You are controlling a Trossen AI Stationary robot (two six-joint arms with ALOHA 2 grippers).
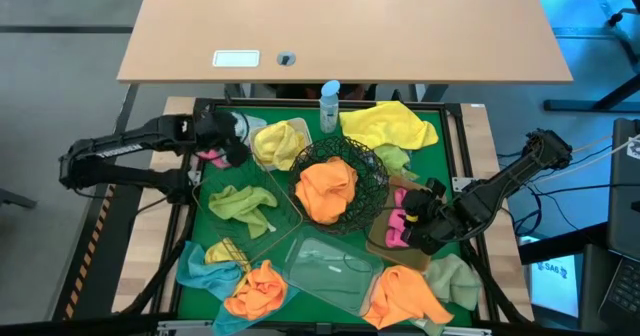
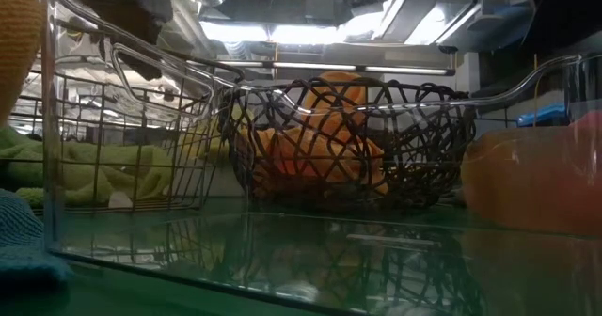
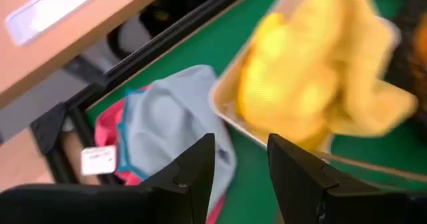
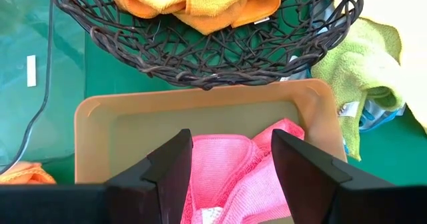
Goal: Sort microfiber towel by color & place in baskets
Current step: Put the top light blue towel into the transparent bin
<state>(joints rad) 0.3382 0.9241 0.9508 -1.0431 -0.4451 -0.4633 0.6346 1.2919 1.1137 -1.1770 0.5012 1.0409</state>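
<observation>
- My left gripper (image 3: pixel 241 177) is released, empty, beside the white tub (image 3: pixel 223 104) holding a yellow towel (image 3: pixel 320 71).
- My right gripper (image 4: pixel 230 177) is released above the pink towel (image 4: pixel 230 174), which lies in the tan tray (image 4: pixel 133 127) — pinks go there.

Two dark jointed arms; black angular fingers (image 4: pixel 175 174); thin cables alongside.

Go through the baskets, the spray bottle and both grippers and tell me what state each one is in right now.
Black wire bowl: holds orange towels.
Tan tray: holds pink towels.
White tub: holds a yellow towel.
Wire basket: holds a green towel.
Clear plastic tray: no towel inside.
Spray bottle: upright, capped.
Left gripper: open, holding nothing, beside the white tub.
Right gripper: open, over the tan tray.
</observation>
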